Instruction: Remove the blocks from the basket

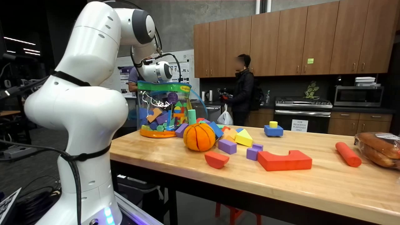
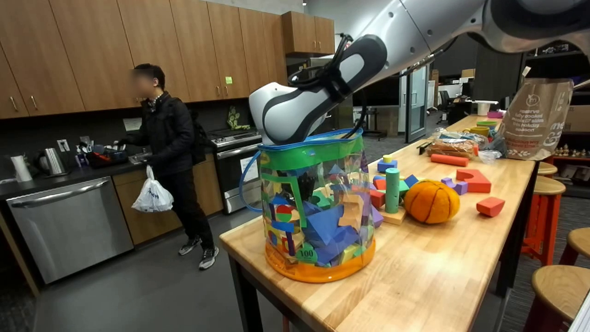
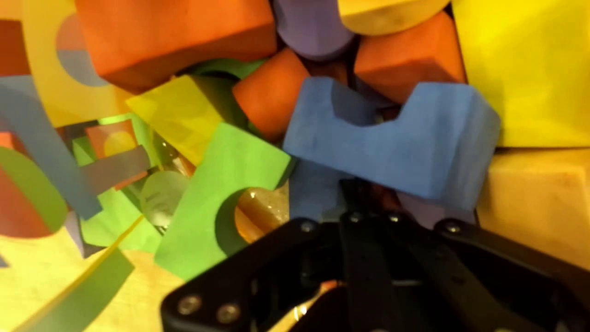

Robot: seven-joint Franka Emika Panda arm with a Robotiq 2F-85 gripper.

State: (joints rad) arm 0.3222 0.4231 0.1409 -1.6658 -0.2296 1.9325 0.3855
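Wrist view: black jointed pincer, fingers together; blue notched block at the tips, contact unclear.
In an exterior view: pincer and coloured blocks inside tall clear plastic basket, on pale wooden table.
In an exterior view: silver rectangular microwave.

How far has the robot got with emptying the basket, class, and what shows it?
Apparently done: the red arch and yellow wedge lie out on the table. In hand: the gripper is shut inside the basket, nothing visibly gripped. Left: many blocks, including the green arch, lie inside.
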